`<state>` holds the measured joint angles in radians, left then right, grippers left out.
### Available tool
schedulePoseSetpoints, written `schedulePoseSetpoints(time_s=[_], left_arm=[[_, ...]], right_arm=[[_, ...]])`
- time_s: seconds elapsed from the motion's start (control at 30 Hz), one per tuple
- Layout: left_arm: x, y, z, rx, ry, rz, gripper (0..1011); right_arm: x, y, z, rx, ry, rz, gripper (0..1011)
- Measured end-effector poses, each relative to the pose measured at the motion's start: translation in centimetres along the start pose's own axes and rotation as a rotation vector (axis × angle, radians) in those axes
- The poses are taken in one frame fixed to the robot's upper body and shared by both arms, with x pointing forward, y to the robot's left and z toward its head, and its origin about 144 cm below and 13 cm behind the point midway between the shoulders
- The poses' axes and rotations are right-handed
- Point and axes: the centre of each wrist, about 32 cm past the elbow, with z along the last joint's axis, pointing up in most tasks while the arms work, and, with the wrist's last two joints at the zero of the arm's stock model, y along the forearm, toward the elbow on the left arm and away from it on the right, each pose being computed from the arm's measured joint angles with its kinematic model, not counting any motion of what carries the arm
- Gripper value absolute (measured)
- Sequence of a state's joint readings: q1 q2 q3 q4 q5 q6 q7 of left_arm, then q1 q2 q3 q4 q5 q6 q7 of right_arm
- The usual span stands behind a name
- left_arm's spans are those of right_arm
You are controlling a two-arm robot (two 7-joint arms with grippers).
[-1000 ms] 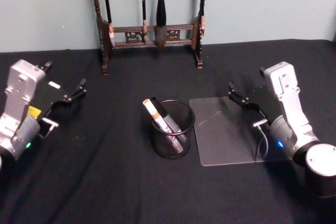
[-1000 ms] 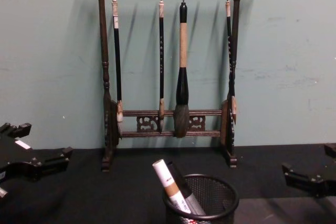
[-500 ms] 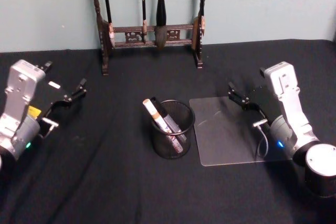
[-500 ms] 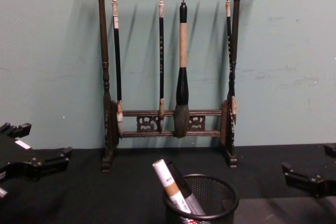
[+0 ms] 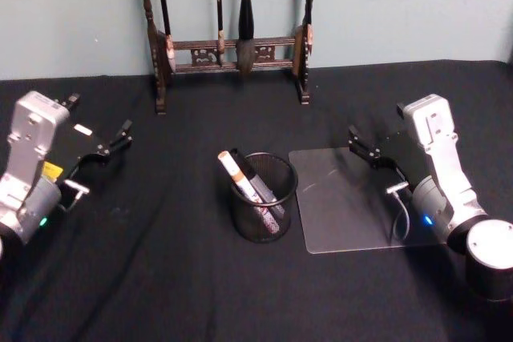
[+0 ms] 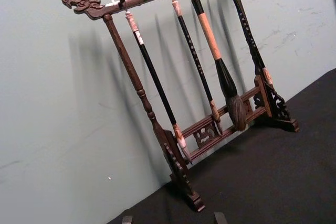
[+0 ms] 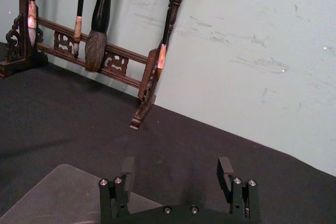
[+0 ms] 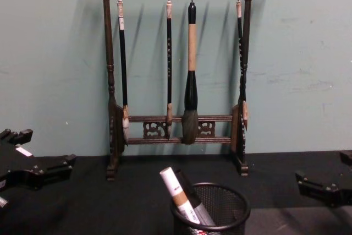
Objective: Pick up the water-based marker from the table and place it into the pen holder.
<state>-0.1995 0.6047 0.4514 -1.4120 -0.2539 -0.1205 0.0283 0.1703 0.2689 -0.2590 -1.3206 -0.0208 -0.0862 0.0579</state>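
Note:
The black mesh pen holder (image 5: 280,212) stands at the table's middle, also low in the chest view (image 8: 234,208). A white water-based marker (image 5: 239,179) with an orange-brown band leans inside it (image 8: 177,195), beside a dark pen (image 5: 250,172). My left gripper (image 5: 98,116) rests open far to the left, with nothing between its fingers (image 6: 173,217). My right gripper (image 5: 377,127) sits open at the right, over the clear mat's far edge, its fingers (image 7: 127,167) wide apart and holding nothing.
A tall dark wooden brush rack (image 5: 232,46) with several hanging brushes stands at the back against the green wall (image 8: 181,64). A clear plastic mat (image 5: 345,206) lies flat right of the holder. Black cloth covers the table.

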Motion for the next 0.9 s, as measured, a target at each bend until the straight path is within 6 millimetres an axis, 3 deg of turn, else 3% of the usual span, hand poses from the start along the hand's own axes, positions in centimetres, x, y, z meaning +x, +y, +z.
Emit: schedulePoseSetpoints(time_s=[0.9], left_arm=[[0.00, 0.00, 0.00, 0.000, 0.000, 0.000, 1001]], right_arm=[[0.00, 0.00, 0.00, 0.000, 0.000, 0.000, 1002]])
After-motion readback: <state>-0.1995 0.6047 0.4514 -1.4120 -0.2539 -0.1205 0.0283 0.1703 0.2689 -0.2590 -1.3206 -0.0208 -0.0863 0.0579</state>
